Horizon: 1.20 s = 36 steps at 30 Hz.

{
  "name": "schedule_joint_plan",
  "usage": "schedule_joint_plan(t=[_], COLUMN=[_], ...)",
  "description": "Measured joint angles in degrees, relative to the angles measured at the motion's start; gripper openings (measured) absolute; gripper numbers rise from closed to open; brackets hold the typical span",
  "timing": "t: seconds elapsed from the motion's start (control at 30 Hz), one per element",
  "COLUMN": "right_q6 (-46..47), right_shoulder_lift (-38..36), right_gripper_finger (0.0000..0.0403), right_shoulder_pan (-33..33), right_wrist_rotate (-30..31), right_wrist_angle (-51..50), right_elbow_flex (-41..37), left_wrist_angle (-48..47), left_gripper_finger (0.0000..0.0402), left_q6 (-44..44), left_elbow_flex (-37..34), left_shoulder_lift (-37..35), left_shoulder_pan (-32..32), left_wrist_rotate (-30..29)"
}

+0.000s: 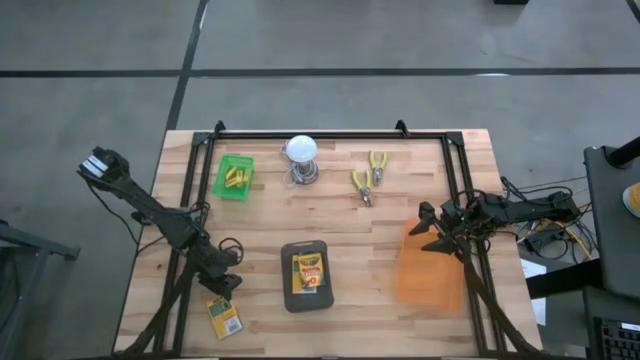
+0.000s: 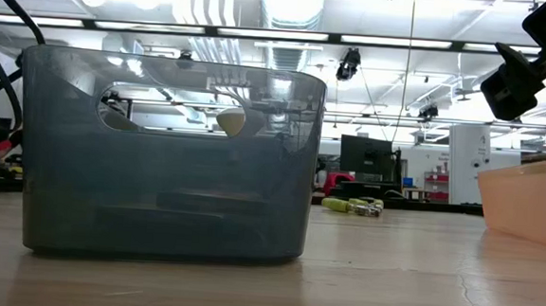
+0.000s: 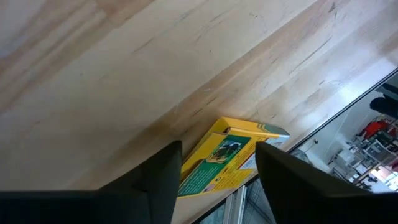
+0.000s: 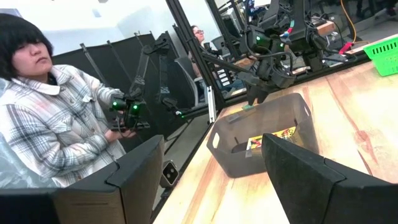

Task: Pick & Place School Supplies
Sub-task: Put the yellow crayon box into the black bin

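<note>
Grey bin (image 2: 168, 161) fills the low view closest to us; from above we see it at the table's front centre holding two crayon boxes (image 1: 308, 271), long axis running front to back. We count three crayon boxes in all? Yes, three show as boxes: those two, and a third crayon box (image 1: 225, 316) at the front left edge, lying flat and slightly askew, its long axis roughly front to back.

Left gripper (image 1: 222, 288) reaches down low over that edge box, arm stretched diagonally from the left rear; in its wrist view the fingers (image 3: 165, 180) straddle the box (image 3: 224, 158), part-open, and we can't say they've gripped it.

Right gripper (image 1: 430, 230) hovers off the table at the right, arm coming in from the right side, pointing leftward, jaws spread wide, holding nothing, next to one orange bin (image 1: 430, 268).

One green basket (image 1: 234, 177) at the rear left holds a few yellow sticks (image 1: 236, 178); we can't count them exactly. Two people are beyond the table.
</note>
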Motion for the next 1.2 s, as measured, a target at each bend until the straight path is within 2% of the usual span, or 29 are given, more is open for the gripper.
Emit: schedule_joint_plan(t=[0.53, 0.87, 1.1, 1.2], right_q6=[0.0, 0.0, 0.0, 0.0], right_shoulder_lift=[0.0, 0.0, 0.0, 0.0], right_gripper_finger=[0.0258, 0.0267, 0.0262, 0.0259], right_shoulder_pan=[-0.02, 0.0, 0.0, 0.0], right_wrist_rotate=[-0.01, -0.01, 0.0, -0.02], right_wrist_angle=[0.0, 0.0, 0.0, 0.0], right_elbow_flex=[0.0, 0.0, 0.0, 0.0], left_wrist_angle=[0.01, 0.04, 0.03, 0.08], left_gripper_finger=[0.0117, 0.0059, 0.0049, 0.0052], left_q6=[0.04, 0.04, -0.08, -0.41], left_elbow_flex=[0.0, 0.0, 0.0, 0.0], left_shoulder_lift=[0.0, 0.0, -0.02, -0.02], left_shoulder_pan=[0.0, 0.0, 0.0, 0.06], left_wrist_rotate=[0.11, 0.14, 0.29, -2.27])
